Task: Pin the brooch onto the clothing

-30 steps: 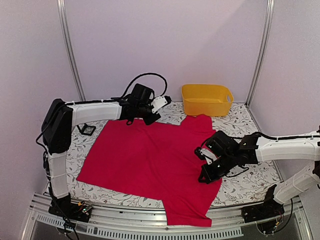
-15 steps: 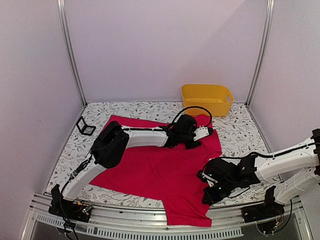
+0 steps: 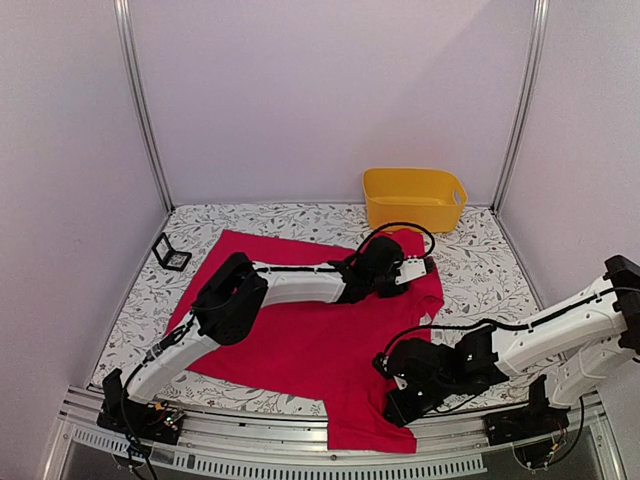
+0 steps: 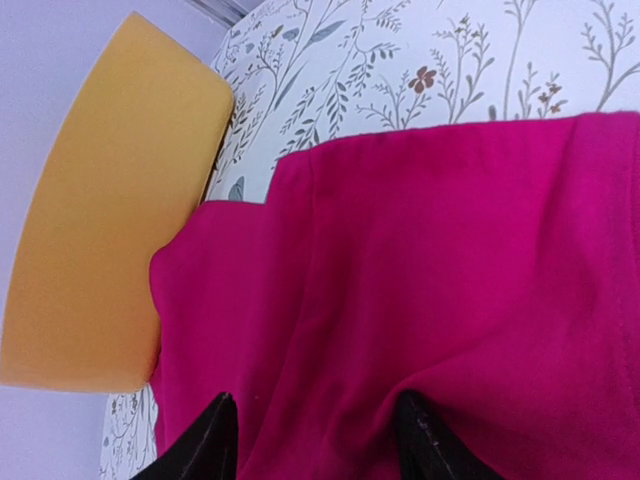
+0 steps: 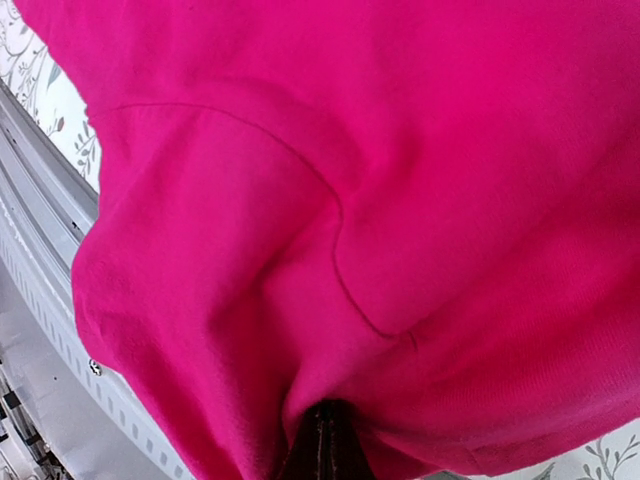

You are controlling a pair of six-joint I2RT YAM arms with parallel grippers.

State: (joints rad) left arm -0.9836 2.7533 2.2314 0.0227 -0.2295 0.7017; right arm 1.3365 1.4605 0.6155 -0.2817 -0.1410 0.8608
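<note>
A bright red-pink T-shirt (image 3: 300,330) lies spread over a table covered by a white floral tablecloth (image 3: 480,260). It reaches from near the left edge across the middle, and one part hangs over the near edge a little right of its middle. A yellow plastic tub (image 3: 413,198) stands at the far right corner. A small black square object (image 3: 172,257) sits near the far left corner, just off the shirt.

The left arm stretches across the shirt towards the far right. The left gripper (image 3: 420,266) hangs over the shirt's far right part, close to the tub. In the left wrist view its two black fingertips (image 4: 215,440) stand apart above red fabric, with nothing seen between them.

The right arm lies low along the near right edge. The right gripper (image 3: 398,408) is on the part of the shirt at the near edge. In the right wrist view its jaws are together, and folds of fabric gather at the dark tip, pinched there.

The brooch cannot be made out in any view.
</note>
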